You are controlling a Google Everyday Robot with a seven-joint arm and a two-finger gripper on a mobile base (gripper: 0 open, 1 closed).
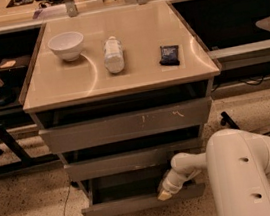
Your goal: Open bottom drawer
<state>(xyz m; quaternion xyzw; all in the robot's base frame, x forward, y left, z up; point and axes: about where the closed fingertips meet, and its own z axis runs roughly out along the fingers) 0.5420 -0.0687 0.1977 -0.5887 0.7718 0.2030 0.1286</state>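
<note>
Lower right of frame: the arm (pixel 246 174), a smooth white rounded shell, is reaching left toward the cabinet. It is the only arm.

The gripper (pixel 164 194), pale at the tip, is sitting at lower centre against the upper lip of the bottom drawer (pixel 134 204), right of the panel's middle. Clamped or released: cannot tell.

The bottom drawer is lying lowest in the stack, its slim flat grey front running left to right across the frame and standing out ahead of the fronts above. It is showing a dark gap behind the panel. Judgement: the pull needs to be going toward the frame's bottom edge, square to that long axis. Off-centre contact is risking a skewed slide.

Above: the middle drawer (pixel 127 160), plain grey, then the top drawer (pixel 127 125), taller, with pale scratches.

Farthest: the glossy beige countertop (pixel 71 84) is carrying a white bowl (pixel 66 44), a bottle (pixel 113 55) lying on its side and a dark packet (pixel 169 55).
</note>
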